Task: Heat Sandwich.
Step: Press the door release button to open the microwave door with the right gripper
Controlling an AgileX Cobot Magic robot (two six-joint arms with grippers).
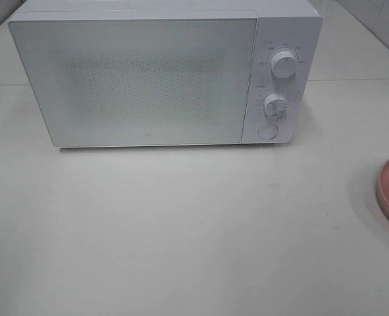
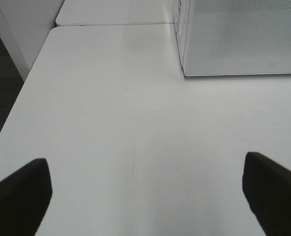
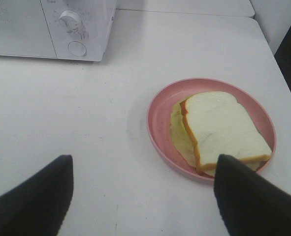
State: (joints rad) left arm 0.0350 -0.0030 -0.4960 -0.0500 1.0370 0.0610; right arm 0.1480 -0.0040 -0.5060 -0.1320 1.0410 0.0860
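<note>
1. White tabletop point(image 1: 181, 230): broad bare stretch on the near side of the microwave. A seam crosses it farther back. Its left edge drops to dark floor in the left wrist view.
2. Microwave point(image 1: 148, 79): white, far centre, door shut. Two dials point(image 1: 284, 66) and a round button point(image 1: 267, 130) sit on its right panel; the markings are too small to read.
3. Pink plate point(image 3: 160, 123): right side, nearer than the microwave and apart from it. The high view's border cuts it to a rim arc.
4. Sandwich point(image 3: 224, 128): lies flat on the plate, pale bread uppermost, orange and yellow-green layers showing at its edges.
5. Left gripper point(image 2: 145, 162): fingers spread wide, nothing between, over bare table near the microwave's left corner.
6. Right gripper point(image 3: 143, 162): fingers spread wide, empty. One fingertip overlaps the plate's near rim in view; contact cannot be told.
</note>
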